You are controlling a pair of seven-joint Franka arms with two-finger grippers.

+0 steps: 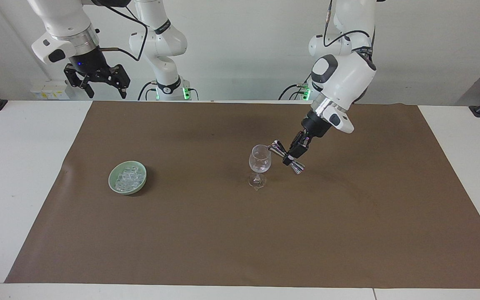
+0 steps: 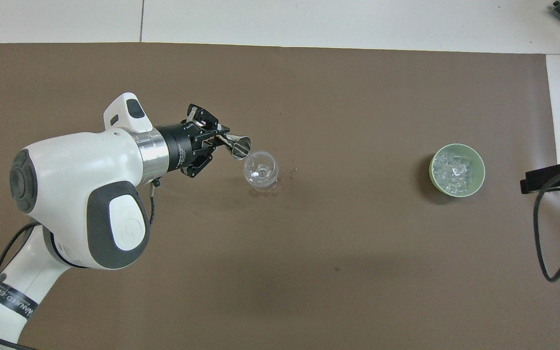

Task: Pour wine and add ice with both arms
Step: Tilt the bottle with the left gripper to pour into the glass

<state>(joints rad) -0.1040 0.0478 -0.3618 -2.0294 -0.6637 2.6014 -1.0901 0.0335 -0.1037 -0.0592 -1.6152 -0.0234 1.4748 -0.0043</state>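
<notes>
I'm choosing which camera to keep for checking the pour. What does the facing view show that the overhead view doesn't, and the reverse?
Only facing: the whole right gripper, open, raised over the table's edge at the right arm's end, waiting; both arm bases; the glass's stem and the jigger's height against the rim.

Only overhead: droplets on the mat beside the glass, and the jigger's open mouth.

Both: the left gripper shut on the tilted jigger, its lip at the glass rim; the bowl of ice toward the right arm's end.
</notes>
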